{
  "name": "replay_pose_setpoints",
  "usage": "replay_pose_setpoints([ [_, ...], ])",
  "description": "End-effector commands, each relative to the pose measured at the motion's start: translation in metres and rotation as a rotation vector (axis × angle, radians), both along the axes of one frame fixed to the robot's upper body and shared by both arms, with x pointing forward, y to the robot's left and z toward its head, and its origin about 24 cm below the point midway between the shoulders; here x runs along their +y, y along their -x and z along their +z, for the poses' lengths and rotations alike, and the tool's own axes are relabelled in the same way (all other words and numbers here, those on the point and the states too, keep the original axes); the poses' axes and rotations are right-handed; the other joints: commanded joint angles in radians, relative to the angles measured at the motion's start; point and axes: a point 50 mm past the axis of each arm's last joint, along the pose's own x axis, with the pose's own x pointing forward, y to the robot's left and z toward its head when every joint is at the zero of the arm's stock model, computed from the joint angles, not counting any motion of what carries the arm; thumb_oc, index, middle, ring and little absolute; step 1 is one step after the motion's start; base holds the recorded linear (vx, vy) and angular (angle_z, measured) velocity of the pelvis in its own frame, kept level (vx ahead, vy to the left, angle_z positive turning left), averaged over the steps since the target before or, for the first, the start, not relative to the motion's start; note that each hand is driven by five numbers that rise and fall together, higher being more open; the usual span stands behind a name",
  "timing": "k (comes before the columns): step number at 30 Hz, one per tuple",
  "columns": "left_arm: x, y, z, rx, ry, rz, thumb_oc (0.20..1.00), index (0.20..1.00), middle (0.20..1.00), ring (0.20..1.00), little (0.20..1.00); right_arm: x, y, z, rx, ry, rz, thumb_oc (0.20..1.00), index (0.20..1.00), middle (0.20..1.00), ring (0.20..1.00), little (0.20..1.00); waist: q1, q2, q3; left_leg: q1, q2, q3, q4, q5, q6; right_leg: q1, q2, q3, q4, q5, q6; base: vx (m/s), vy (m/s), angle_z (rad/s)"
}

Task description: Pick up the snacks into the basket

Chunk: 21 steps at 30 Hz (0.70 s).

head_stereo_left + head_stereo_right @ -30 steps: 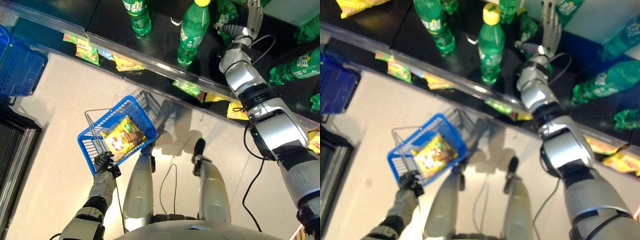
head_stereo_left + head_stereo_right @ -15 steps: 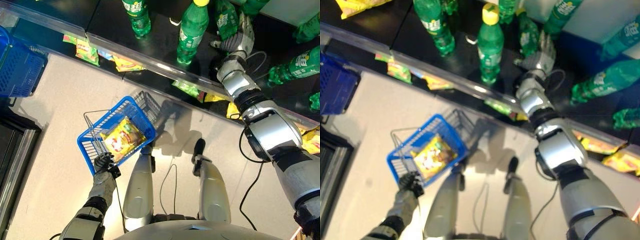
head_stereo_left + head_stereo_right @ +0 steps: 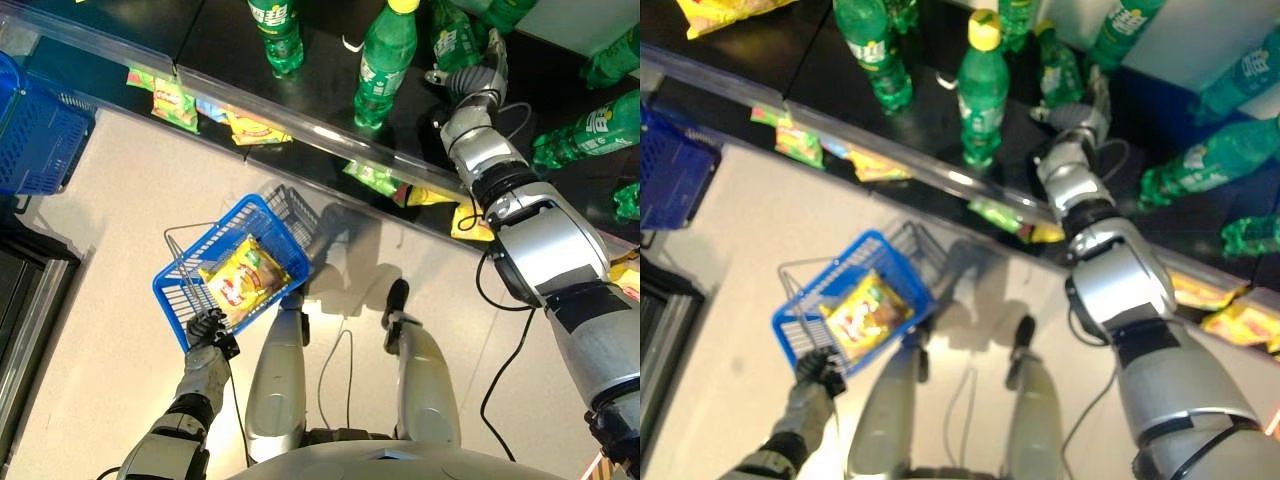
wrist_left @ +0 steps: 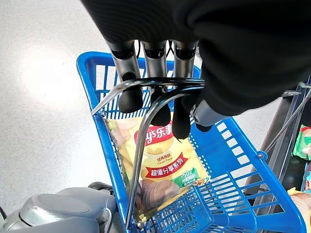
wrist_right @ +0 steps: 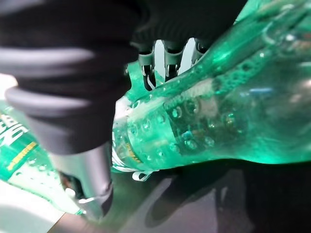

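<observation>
Basket (image 3: 262, 225) hangs low at the robot's left side, blue plastic with wire handles (image 4: 146, 92), above the pale floor (image 3: 110, 200). The left hand (image 3: 205, 327) has its fingers (image 4: 130, 94) curled round those handles, carrying it. Inside lies one yellow snack bag (image 3: 243, 280), flat on the bottom.

Farther out, a dark shelf (image 3: 320, 70) with a clear front rail runs across the view. More snack bags (image 3: 170, 97) show under that rail, some yellow and some green, and another yellow one (image 3: 710, 12) lies at the shelf's far left. Green bottles stand and lie on top, among them an upright bottle with a yellow cap (image 3: 385, 55).

The right hand (image 3: 478, 78) reaches over the shelf to a lying green bottle (image 5: 209, 116). Its fingers (image 5: 165, 60) pass behind the bottle with the thumb (image 5: 92, 179) on the near side; they are spread open, not gripping.

A second blue basket (image 3: 35, 135) sits at the far left.
</observation>
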Motion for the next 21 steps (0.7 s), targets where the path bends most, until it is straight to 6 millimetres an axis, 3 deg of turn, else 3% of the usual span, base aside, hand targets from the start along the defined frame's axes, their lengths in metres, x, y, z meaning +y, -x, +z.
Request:
replay_pose_setpoints([
  [1,0.029,0.02,-0.001,0.034,-0.068,0.04,0.2,0.2,0.2,0.2,0.2,-0.026,0.006,0.045,-0.101,0.053,-0.081,1.0,1.0,1.0,1.0,1.0,0.022,-0.025,0.014,0.005,-0.043,-0.044,0.045,-0.068,0.039,0.019,0.001,0.031,-0.088,0.106,0.014,0.0,-0.006,0.03],
  [9,0.027,0.017,0.0,0.024,-0.071,0.001,0.2,0.2,0.2,0.2,0.2,-0.06,0.014,0.056,-0.013,0.173,-0.185,1.0,1.0,1.0,1.0,1.0,0.041,-0.013,0.013,0.0,-0.051,-0.055,0.045,-0.067,0.042,0.024,-0.003,0.02,-0.088,0.107,0.017,0.0,0.0,0.0],
  [11,0.027,0.017,0.0,0.019,-0.066,-0.006,0.2,0.2,0.2,0.2,0.2,-0.064,0.015,0.056,0.013,0.207,-0.195,0.853,0.853,0.853,0.853,0.853,0.044,-0.011,0.011,0.0,-0.053,-0.057,0.045,-0.066,0.042,0.025,-0.003,0.019,-0.088,0.106,0.018,0.0,0.0,0.0],
  [12,0.027,0.017,0.0,0.019,-0.066,-0.006,0.2,0.2,0.2,0.2,0.2,-0.064,0.015,0.056,0.013,0.207,-0.195,0.853,0.853,0.853,0.853,0.853,0.044,-0.011,0.011,0.0,-0.053,-0.057,0.045,-0.066,0.042,0.025,-0.003,0.019,-0.088,0.106,0.018,0.0,0.0,0.0],
  [13,0.026,0.015,0.001,0.012,-0.065,-0.014,0.2,0.2,0.2,0.2,0.2,-0.067,0.016,0.057,0.039,0.242,-0.203,0.561,0.561,0.561,0.561,0.561,0.047,-0.01,0.009,-0.001,-0.055,-0.058,0.044,-0.065,0.042,0.027,-0.003,0.019,-0.089,0.106,0.018,0.0,0.0,0.0],
  [14,0.026,0.015,0.001,0.012,-0.065,-0.014,0.2,0.2,0.2,0.2,0.2,-0.067,0.016,0.057,0.039,0.242,-0.203,0.561,0.561,0.561,0.561,0.561,0.047,-0.01,0.009,-0.001,-0.055,-0.058,0.044,-0.065,0.042,0.027,-0.003,0.019,-0.089,0.106,0.018,0.0,0.0,0.0],
  [15,0.027,0.016,0.001,0.012,-0.064,-0.016,0.2,0.2,0.2,0.2,0.2,-0.067,0.015,0.057,0.058,0.27,-0.196,0.231,0.231,0.231,0.231,0.231,0.048,-0.01,0.01,0.0,-0.055,-0.06,0.043,-0.065,0.042,0.027,-0.004,0.018,-0.09,0.108,0.019,0.0,0.0,0.0],
  [16,0.027,0.015,0.002,0.008,-0.062,-0.023,0.2,0.2,0.2,0.2,0.2,-0.069,0.016,0.06,0.074,0.293,-0.197,0.2,0.2,0.2,0.2,0.2,0.049,-0.012,0.01,-0.003,-0.056,-0.063,0.045,-0.065,0.042,0.027,-0.005,0.016,-0.09,0.108,0.019,0.0,0.0,0.0],
  [21,0.026,0.015,0.002,0.003,-0.055,-0.04,0.2,0.2,0.2,0.2,0.2,-0.068,0.016,0.063,0.104,0.375,-0.2,0.2,0.2,0.2,0.2,0.2,0.053,-0.013,0.012,-0.008,-0.061,-0.067,0.045,-0.063,0.043,0.027,-0.005,0.014,-0.092,0.109,0.018,0.0,0.0,0.01],
])
